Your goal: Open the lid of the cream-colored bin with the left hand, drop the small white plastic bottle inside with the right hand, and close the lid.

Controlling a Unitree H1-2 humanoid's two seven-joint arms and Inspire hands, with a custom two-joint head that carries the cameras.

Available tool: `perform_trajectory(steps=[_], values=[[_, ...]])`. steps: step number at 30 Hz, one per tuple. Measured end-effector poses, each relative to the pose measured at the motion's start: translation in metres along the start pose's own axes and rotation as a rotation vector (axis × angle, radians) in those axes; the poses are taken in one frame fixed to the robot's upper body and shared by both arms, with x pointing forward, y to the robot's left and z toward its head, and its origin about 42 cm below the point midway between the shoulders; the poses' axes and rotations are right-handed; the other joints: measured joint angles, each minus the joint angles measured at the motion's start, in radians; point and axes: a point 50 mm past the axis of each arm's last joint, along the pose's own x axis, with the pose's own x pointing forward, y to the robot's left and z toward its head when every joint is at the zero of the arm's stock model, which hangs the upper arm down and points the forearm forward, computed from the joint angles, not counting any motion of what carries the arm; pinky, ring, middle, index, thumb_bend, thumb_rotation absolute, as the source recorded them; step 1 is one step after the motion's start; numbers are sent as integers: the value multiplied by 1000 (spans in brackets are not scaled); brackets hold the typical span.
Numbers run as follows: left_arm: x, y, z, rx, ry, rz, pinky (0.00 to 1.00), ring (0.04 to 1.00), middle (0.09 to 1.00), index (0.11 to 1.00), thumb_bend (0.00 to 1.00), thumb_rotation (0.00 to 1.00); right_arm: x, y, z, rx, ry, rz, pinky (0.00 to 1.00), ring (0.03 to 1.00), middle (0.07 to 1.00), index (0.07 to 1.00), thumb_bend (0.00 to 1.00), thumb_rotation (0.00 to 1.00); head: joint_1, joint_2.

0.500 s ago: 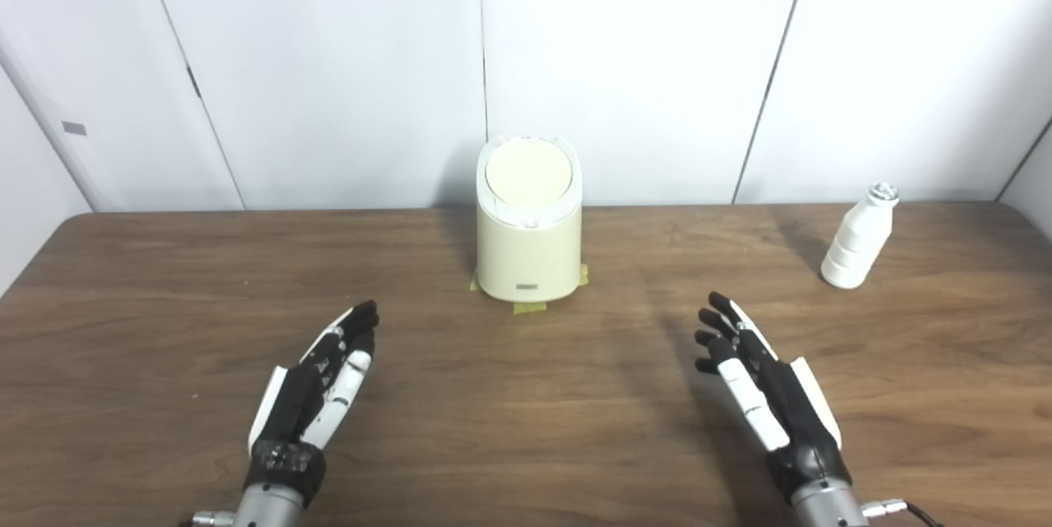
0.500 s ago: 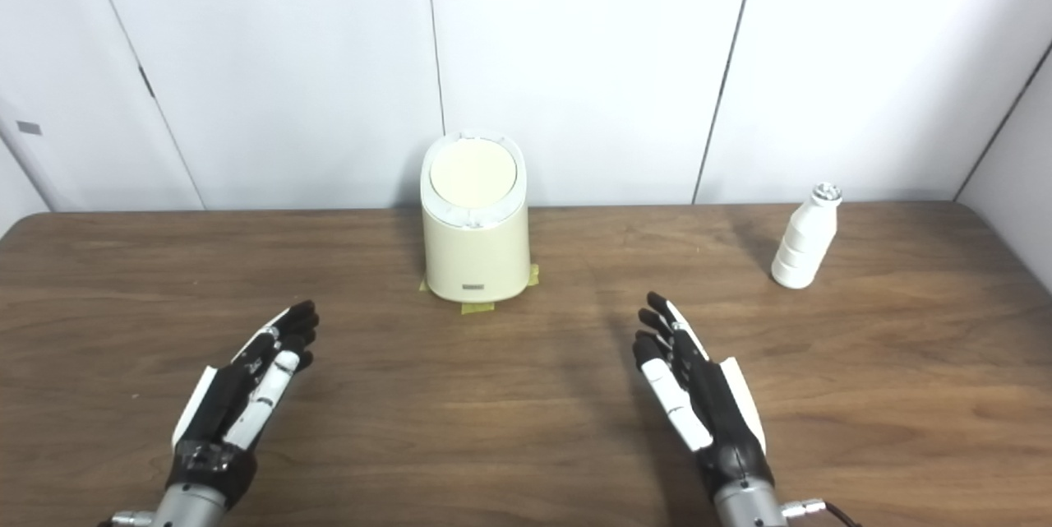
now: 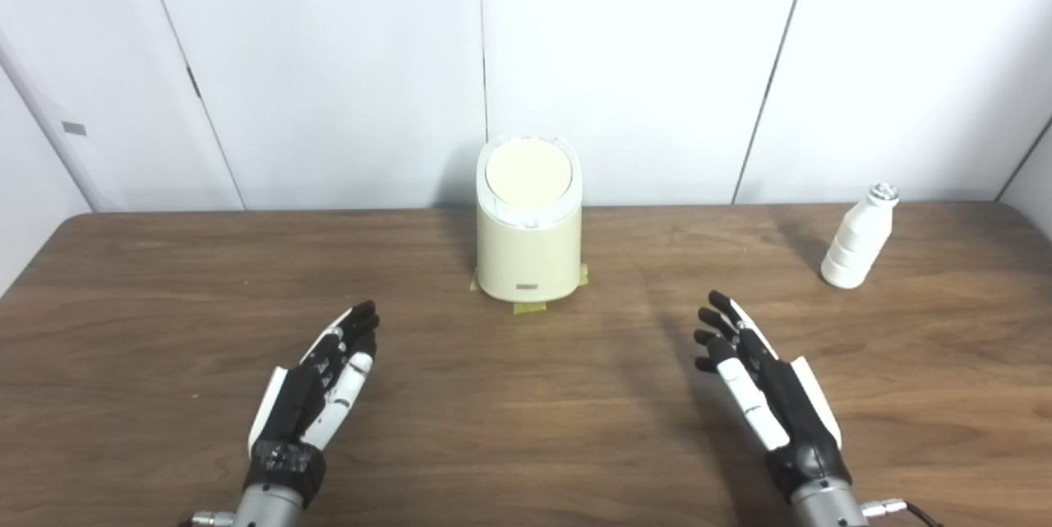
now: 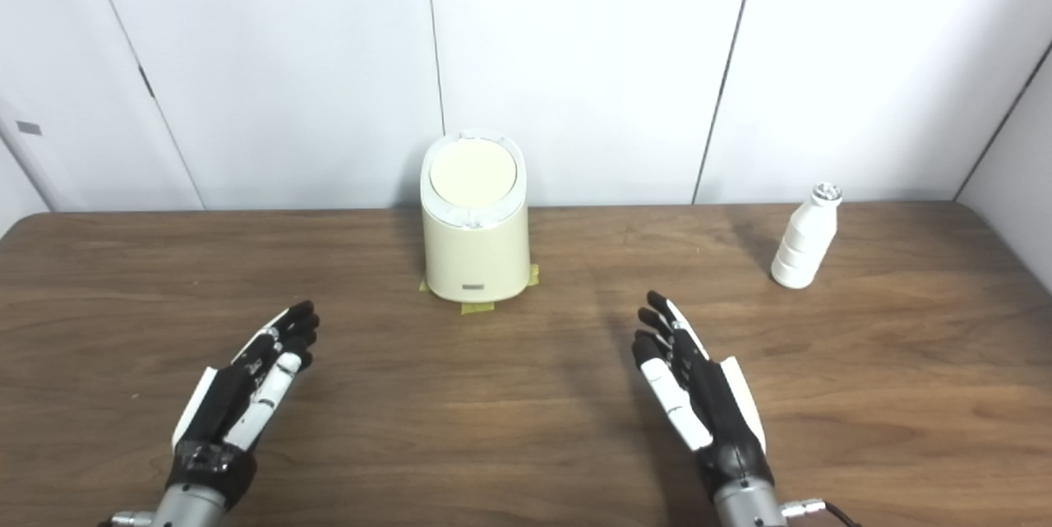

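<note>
Right now, left hand (image 3: 316, 383) and right hand (image 3: 760, 383) flat over wooden table (image 3: 526, 428), fingers extended, holding nothing. Cream bin (image 3: 528, 243) mid-table at back, lid (image 3: 528, 172) closed. White bottle (image 3: 859, 239) upright far right, well apart from right hand.

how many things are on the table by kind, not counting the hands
bin, cream, lid shut: 1
bottle, small, white plastic, standing upright: 1
tape pieces, yellowish, showing at the bin's base: 3
total: 5
</note>
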Motion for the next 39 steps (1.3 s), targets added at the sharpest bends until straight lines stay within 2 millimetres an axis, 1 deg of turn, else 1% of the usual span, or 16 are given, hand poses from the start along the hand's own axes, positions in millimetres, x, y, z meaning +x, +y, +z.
perform_trajectory(steps=[4,5,6,8,11,13,14,16,18,22,24,27,29,33,35,39], values=[[0,0,0,8,1,-1,926,932,910,921,372,576,0,0,0,-1,-1,-1,766,861,901,937,544,868,-2,-6],[0,0,0,15,1,-2,930,935,911,921,396,562,0,0,0,-1,-1,-1,766,862,901,938,544,870,-6,-20],[1,0,0,22,0,-3,927,935,912,920,421,555,0,0,0,-2,-1,-1,765,862,900,938,544,872,-6,-20],[2,0,2,31,-3,-5,885,919,907,914,480,530,0,0,0,-3,-1,-1,763,863,901,940,540,877,-8,-29],[5,0,5,73,1,-5,875,902,896,899,572,546,0,1,0,-2,-1,-2,770,868,905,941,536,874,-8,-29],[6,-1,12,117,5,3,884,902,895,896,615,511,-1,1,0,-2,1,-2,769,868,905,942,534,886,-8,-29],[8,-1,16,132,-1,8,882,895,888,892,629,476,-1,1,-1,-2,3,-1,773,871,906,944,532,889,-11,-43],[14,-1,23,157,-14,14,867,888,895,895,657,431,-1,2,-1,0,1,2,775,871,907,943,530,883,-12,-49],[24,-1,31,177,-27,13,846,875,893,895,692,407,-1,2,0,0,-4,3,774,872,909,943,525,880,-12,-49],[50,-6,59,280,-102,8,811,841,870,884,787,371,-1,2,0,0,-6,2,778,873,911,943,520,869,-12,-51],[65,-11,75,317,-136,10,807,838,868,881,832,330,-1,1,0,3,-7,2,782,873,910,942,519,857,-12,-55],[82,-15,98,338,-188,18,784,844,871,884,830,278,-1,1,0,5,-10,2,781,873,911,944,515,857,-12,-57],[91,-17,110,341,-206,20,792,856,881,895,830,274,-1,1,-1,4,-7,1,779,872,910,944,518,861,-12,-58],[110,-17,120,353,-203,16,811,879,898,906,830,271,-1,2,-3,1,-1,1,775,869,907,943,514,871,-14,-61],[121,-17,126,374,-203,22,795,875,891,902,848,279,-1,2,-3,-1,0,1,769,866,904,943,506,875,-14,-63],[150,-21,147,442,-230,36,768,849,876,894,884,269,0,2,-4,-2,5,1,767,864,900,941,530,877,-12,-71]])
